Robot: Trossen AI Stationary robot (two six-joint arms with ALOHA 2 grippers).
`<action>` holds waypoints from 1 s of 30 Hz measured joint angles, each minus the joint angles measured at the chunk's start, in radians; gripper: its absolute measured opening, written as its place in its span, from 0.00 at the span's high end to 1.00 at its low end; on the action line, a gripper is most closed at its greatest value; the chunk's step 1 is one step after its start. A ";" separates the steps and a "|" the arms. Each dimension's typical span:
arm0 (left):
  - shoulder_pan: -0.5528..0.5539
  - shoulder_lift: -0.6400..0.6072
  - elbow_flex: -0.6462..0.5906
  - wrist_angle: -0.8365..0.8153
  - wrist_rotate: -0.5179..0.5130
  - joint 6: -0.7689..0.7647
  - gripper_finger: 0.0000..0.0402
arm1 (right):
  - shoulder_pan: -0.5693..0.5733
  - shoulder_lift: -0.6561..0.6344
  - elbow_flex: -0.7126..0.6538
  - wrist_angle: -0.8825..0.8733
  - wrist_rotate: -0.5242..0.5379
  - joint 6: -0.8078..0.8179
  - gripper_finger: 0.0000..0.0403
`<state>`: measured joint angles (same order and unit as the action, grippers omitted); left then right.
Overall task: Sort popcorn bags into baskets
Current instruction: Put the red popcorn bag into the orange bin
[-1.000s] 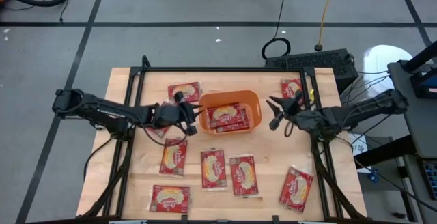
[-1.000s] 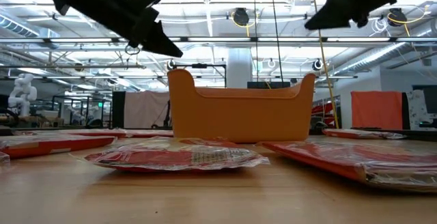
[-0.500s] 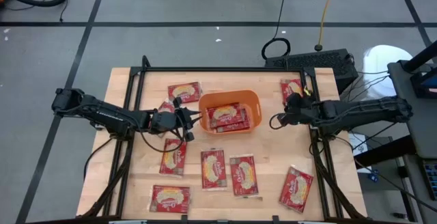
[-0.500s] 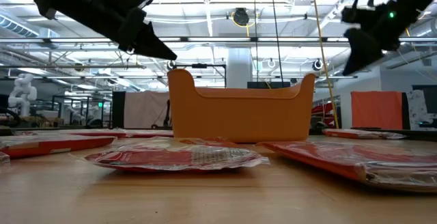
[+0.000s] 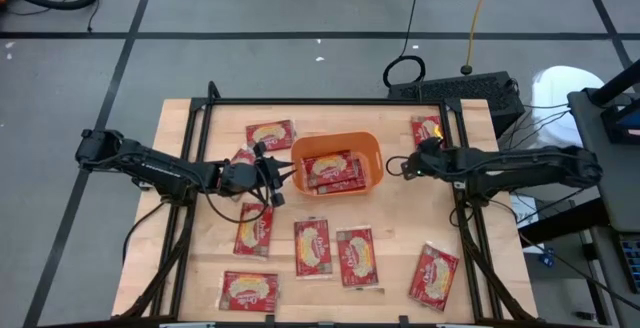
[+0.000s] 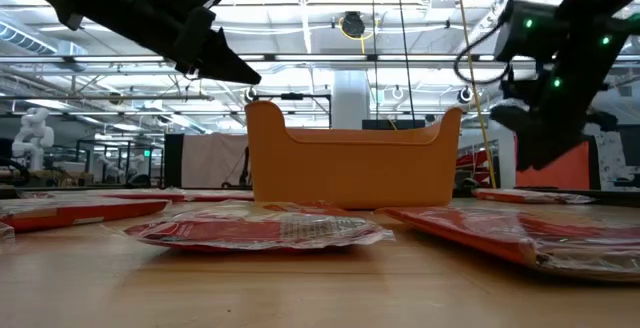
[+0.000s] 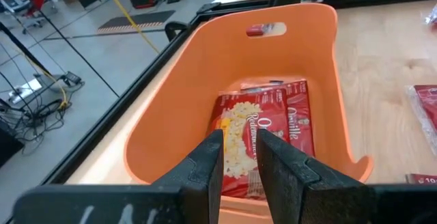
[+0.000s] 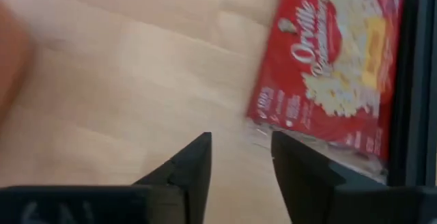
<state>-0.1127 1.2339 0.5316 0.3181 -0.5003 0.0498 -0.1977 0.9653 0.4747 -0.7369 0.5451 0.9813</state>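
The orange basket (image 5: 337,163) sits just above the middle of the high view, with red popcorn bags (image 7: 263,132) lying flat inside it. More bags lie loose on the wooden table (image 5: 400,228): one upper left of the basket (image 5: 270,134), one just below it partly under the left gripper, one at the table's upper right edge (image 5: 427,128), and five across the lower half, among them one at lower left (image 5: 249,291) and one at lower right (image 5: 434,275). The left gripper (image 5: 283,175) hangs at the basket's left rim, its fingers a narrow gap apart with nothing between them. The right gripper (image 5: 398,167) is just right of the basket, its jaws parted and empty, near the upper-right bag (image 8: 338,60).
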 joint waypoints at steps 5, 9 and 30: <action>0.000 0.000 0.000 0.002 0.000 0.000 0.77 | -0.067 0.028 -0.052 0.087 -0.053 -0.040 0.50; 0.000 0.000 0.000 0.001 0.000 -0.001 0.77 | -0.085 0.040 -0.065 0.178 -0.075 -0.091 0.44; 0.001 0.000 0.000 0.000 0.000 -0.003 0.77 | -0.090 0.299 -0.063 0.282 0.035 -0.159 0.54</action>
<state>-0.1120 1.2339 0.5316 0.3183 -0.4999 0.0471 -0.2878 1.2643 0.4122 -0.4553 0.5800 0.8219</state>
